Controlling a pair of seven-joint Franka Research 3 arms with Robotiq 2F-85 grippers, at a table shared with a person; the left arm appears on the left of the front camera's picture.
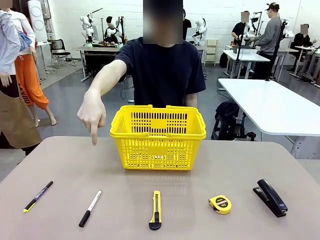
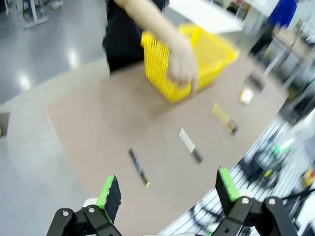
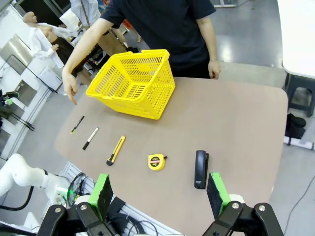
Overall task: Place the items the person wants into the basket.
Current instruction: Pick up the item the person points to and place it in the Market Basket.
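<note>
Person's hand (image 1: 92, 114) points down, far left. Marker (image 1: 90, 208) lies near left, basket (image 1: 158, 135) far centre, tape measure (image 1: 220, 204) and stapler (image 1: 271, 197) near right. Left gripper (image 2: 168, 189) and right gripper (image 3: 159, 192) both spread wide, empty.

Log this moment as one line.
person: hand points down, left of basket | marker, tape measure, stapler: on table, untouched | left pincer: open | right pincer: open

You have one yellow basket (image 1: 157, 136), one marker (image 1: 90, 208), one pen (image 1: 38, 196), one utility knife (image 1: 156, 210), one tape measure (image 1: 220, 204) and one stapler (image 1: 270, 197).
</note>
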